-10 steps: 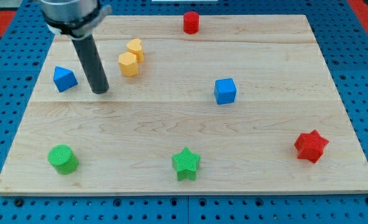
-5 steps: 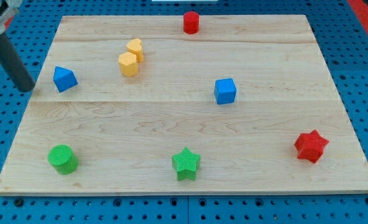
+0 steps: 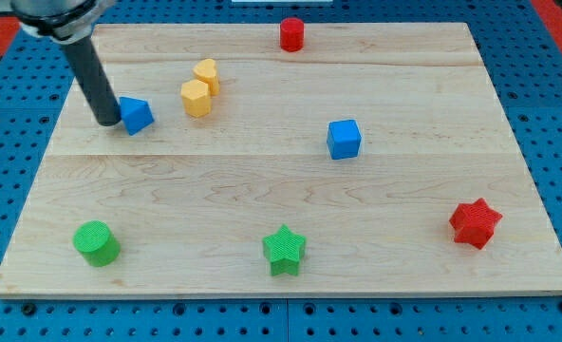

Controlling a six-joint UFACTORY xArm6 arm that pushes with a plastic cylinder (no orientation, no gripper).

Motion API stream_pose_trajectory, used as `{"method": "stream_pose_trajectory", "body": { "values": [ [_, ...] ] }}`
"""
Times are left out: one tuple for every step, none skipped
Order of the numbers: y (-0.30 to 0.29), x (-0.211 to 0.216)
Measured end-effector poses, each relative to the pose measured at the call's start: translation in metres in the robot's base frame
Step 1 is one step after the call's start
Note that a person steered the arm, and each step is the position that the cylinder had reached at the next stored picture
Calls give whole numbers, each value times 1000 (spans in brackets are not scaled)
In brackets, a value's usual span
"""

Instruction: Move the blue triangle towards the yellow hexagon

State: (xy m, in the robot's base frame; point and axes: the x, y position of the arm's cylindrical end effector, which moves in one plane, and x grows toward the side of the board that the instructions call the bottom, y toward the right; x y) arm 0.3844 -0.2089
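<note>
Nearest to the view's bottom, the green cylinder [image 3: 96, 242] is sitting at the bottom left of the wooden board [image 3: 281, 190], and the green star [image 3: 284, 250] is sitting at the bottom middle. The red star [image 3: 476, 223] is sitting a bit higher, by the board's right edge.

Going up, the blue cube [image 3: 344, 139] is sitting right of the middle, well apart from the rest.

Next is the blue triangle [image 3: 135, 115], sitting in the upper left part of the board. My tip [image 3: 107, 123] is pressing right on its left side, touching it. I have no hand or claw to open or shut, just the dark rod [image 3: 89, 78], and it is leaning up & left out of the view's top.

The yellow hexagon [image 3: 196, 97] is sitting near the triangle, to its right & a little higher, w/ a gap of bare wood between them. A 2nd yellow block [image 3: 206, 74], w/ a shape I can't quite tell, is touching the hexagon just behind it.

Farthest away, the red cylinder [image 3: 291, 33] is standing by the board's top edge, near the middle.

The blue pegboard [image 3: 547, 114] w/ holes is showing all around the board.
</note>
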Motion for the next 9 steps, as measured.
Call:
{"method": "stream_pose_trajectory", "body": {
  "values": [
    [7,-8],
    [7,-28],
    [7,-34],
    [7,-37],
    [6,-42],
    [6,-46],
    [6,-49],
    [6,-54],
    [5,-56]
  ]
}}
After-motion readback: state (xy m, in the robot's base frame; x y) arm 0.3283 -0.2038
